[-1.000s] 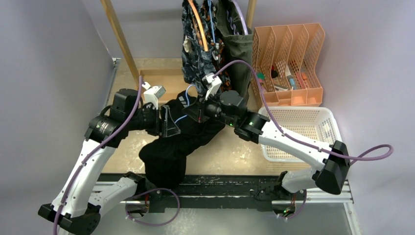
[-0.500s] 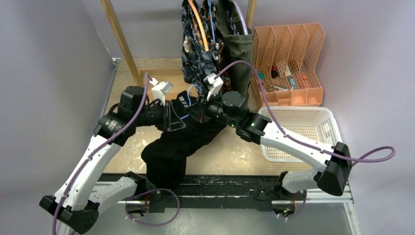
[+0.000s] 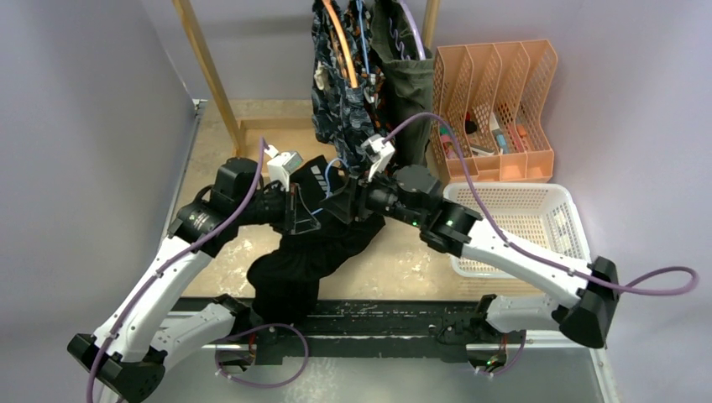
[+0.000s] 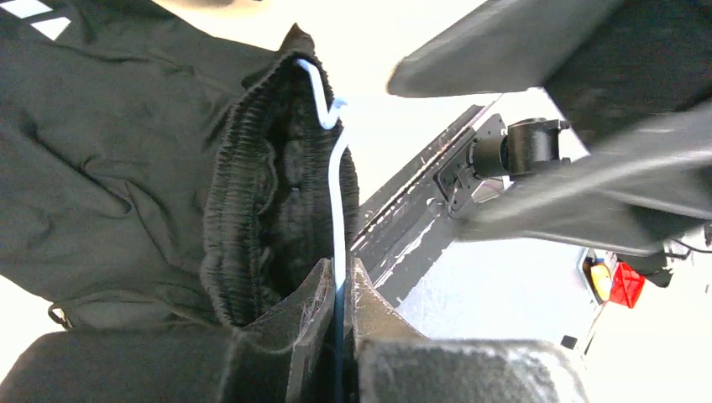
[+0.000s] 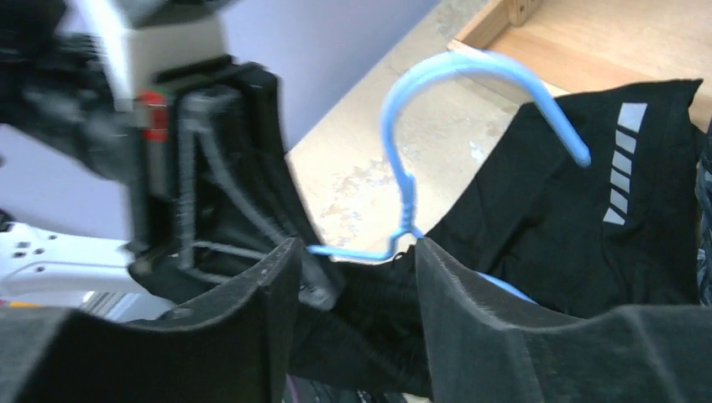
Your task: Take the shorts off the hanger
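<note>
The plain black shorts [image 3: 295, 256] hang on a light blue wire hanger [image 3: 333, 164] between my two arms, drooping toward the table's near edge. My left gripper [image 3: 312, 206] is shut on the hanger's thin wire [image 4: 337, 210], right beside the shorts' gathered waistband [image 4: 252, 210]. My right gripper [image 3: 349, 201] faces it with its jaws open. In the right wrist view those jaws [image 5: 357, 260] stand either side of the light blue wire neck, just under the hanger's hook [image 5: 403, 126]. The cloth [image 5: 546, 210] spreads to the right.
Patterned shorts [image 3: 342, 92] and olive green shorts [image 3: 411, 92] hang on the wooden rack [image 3: 208, 75] just behind. An orange file organizer [image 3: 495, 109] stands at the back right. A white basket [image 3: 525, 218] lies under the right forearm.
My left gripper has shut on the hanger wire. My right gripper has opened. Both arms and the hanger have shifted a little to the right.
</note>
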Motion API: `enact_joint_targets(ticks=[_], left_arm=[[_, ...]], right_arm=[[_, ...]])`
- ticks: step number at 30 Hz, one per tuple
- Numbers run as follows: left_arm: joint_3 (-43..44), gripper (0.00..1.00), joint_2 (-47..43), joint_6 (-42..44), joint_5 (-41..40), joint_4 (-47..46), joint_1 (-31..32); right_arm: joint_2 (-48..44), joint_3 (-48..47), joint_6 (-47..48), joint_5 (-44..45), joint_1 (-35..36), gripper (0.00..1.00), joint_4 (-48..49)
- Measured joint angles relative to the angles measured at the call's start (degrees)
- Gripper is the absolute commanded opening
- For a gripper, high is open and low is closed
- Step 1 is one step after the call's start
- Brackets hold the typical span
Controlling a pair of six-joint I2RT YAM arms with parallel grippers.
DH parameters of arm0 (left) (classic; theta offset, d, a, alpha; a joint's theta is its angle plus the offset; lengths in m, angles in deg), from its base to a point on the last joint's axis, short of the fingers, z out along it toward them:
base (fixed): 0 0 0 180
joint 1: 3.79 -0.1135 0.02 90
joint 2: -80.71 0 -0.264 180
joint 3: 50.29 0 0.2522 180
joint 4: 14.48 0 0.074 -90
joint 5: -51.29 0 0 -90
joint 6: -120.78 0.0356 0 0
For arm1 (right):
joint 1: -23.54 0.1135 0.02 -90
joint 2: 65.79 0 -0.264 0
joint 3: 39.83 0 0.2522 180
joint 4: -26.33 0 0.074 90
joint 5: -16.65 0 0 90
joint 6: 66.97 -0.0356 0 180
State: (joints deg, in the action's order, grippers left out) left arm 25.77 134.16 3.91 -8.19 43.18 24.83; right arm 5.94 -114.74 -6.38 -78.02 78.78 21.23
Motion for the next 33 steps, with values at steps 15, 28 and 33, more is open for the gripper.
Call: enact_joint_targets(ticks=[15,28,33], left_arm=[[16.0,0.0,3.9,-1.0,3.9,-0.5,-0.1],[23.5,0.0,12.5,0.1,11.1,-3.6,2.2],[24.6,0.0,16.0,2.7,9.7,-1.9,6.4]], right_arm=[[-24.8,4.6,-5.4,25.7,0.2,0.71,-17.8],[-26.8,-3.5,-12.3,30.9,0.2,0.72,-32.5],[-23.7,-3.8,-14.0,30.4,0.2,0.66,-32.6]])
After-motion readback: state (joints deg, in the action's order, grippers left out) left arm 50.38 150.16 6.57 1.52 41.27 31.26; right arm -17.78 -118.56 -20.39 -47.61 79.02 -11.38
